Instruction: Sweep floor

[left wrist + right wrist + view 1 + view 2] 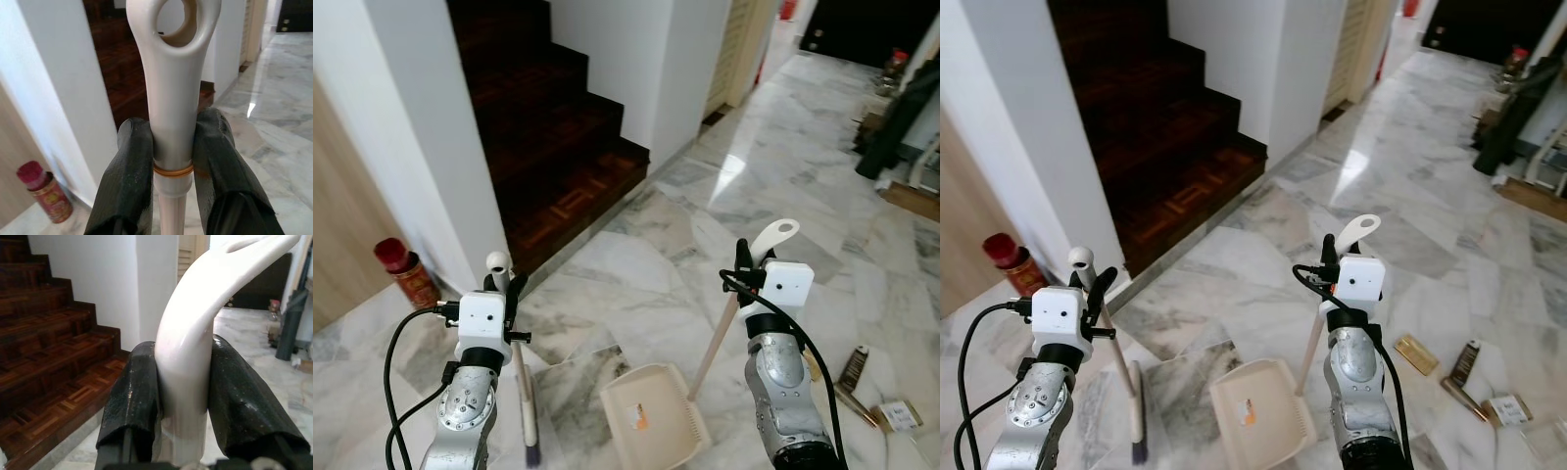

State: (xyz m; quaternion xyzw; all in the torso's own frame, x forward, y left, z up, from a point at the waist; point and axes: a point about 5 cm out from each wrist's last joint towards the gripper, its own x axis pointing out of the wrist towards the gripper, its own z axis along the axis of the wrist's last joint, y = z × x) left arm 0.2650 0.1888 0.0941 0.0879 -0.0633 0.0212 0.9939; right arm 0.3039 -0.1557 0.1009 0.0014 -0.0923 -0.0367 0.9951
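A cream plastic dustpan (651,416) is seen resting on the grey-veined white marble floor (636,264), and everything else is placed here relative to it. Its long pale wooden handle with a curved white plastic grip (773,238) rises up and away from the pan toward the robot's right. The grip is clamped between the two black fingers (132,396) of the right gripper (183,396), which is held above and to the right of the dustpan.

To the left of the dustpan, a slim broom with a pale wooden stick and a white plastic looped end (173,73) is held nearly upright. Its dark bristle head (531,452) touches the floor just beside the pan's left edge. The left gripper (173,161) is closed around the white end piece, just above an orange band, with one black finger (129,181) pressed on each side.

Beyond the dustpan, a dark wooden parquet staircase (548,147) is seen rising between white walls. A red cylindrical tin with a red cap (406,272) stands at the wall's foot, well to the pan's left. Small flat packets and a dark bar-like item (854,368) are scattered on the floor to the pan's right.
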